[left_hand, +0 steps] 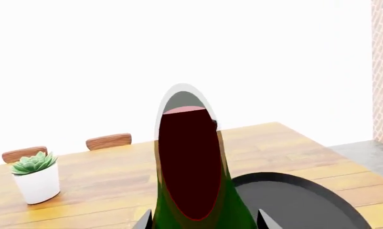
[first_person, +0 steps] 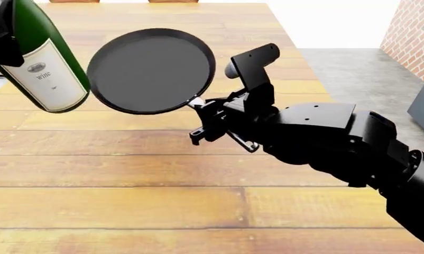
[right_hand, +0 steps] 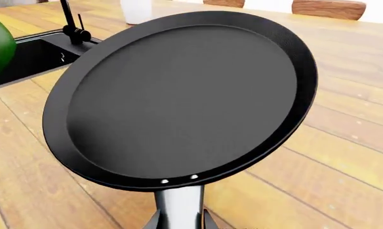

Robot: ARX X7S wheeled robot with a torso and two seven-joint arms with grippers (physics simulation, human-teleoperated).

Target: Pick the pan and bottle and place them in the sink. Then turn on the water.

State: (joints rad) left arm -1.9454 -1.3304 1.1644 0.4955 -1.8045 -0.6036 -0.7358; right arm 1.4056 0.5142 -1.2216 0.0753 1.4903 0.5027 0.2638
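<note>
Head view: right pincer (first_person: 206,117) clamps the pan (first_person: 151,70) aloft, left pincer (left_hand: 204,220) clamps the bottle (first_person: 44,66) at nine o'clock; sink (right_hand: 23,59) placement and water remain.

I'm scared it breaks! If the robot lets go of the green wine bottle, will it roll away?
Probably. The bottle looks round and smooth, so on the flat table it would likely roll. It appears to be glass, so it may crack. It hangs tilted in the left pincer, so it could slip.
</note>
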